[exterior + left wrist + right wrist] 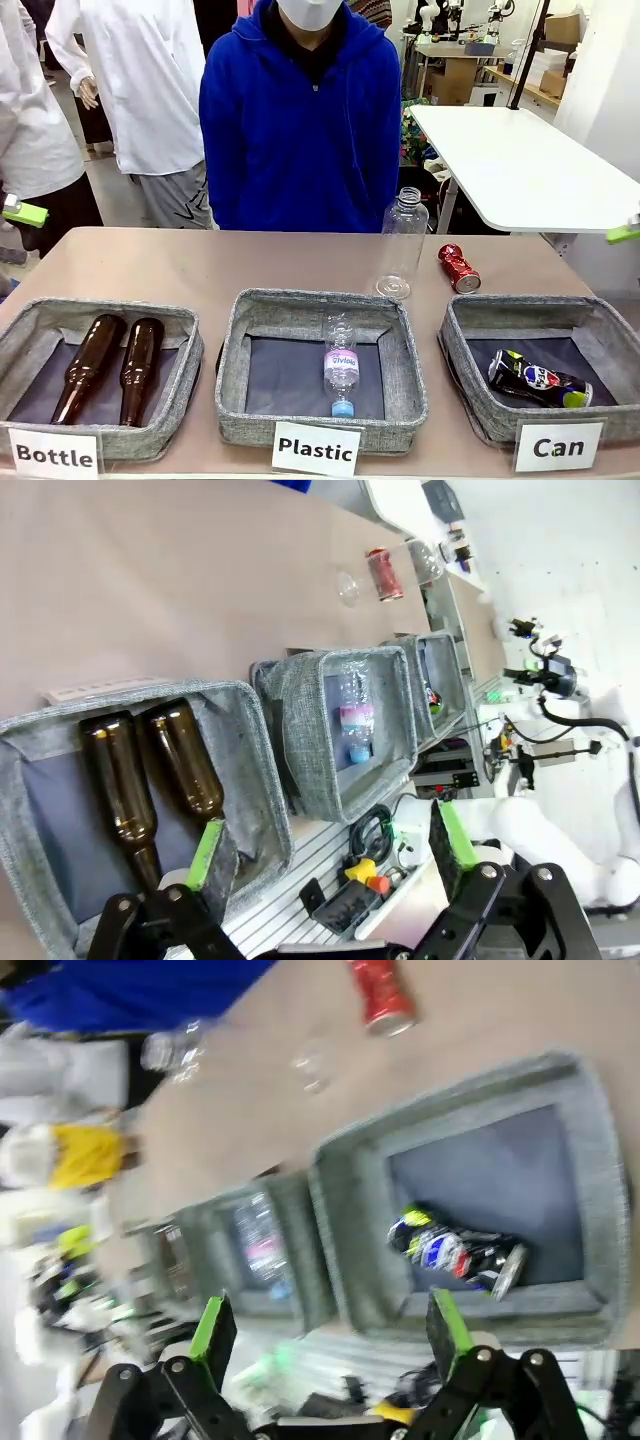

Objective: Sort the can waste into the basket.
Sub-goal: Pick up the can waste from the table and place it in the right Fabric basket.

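Observation:
The dark can (540,380) with blue, white and green print lies on its side inside the "Can" basket (462,345) at the front right. It also shows in the right wrist view as the dark can (455,1250) within the basket (350,1210). The shiny red can (459,268) lies on the bare table just behind that basket, and appears as the red can (380,995) and the red can (384,574). My right gripper (331,1327) hangs open above the basket's near side, holding nothing. My left gripper (330,845) is open over the front left, empty.
The "Bottle" basket (25,330) holds two brown glass bottles (110,365). The "Plastic" basket (235,340) holds a small clear bottle (341,375). A tall clear bottle (402,243) stands left of the red can. A person in a blue hoodie (300,120) stands at the far edge.

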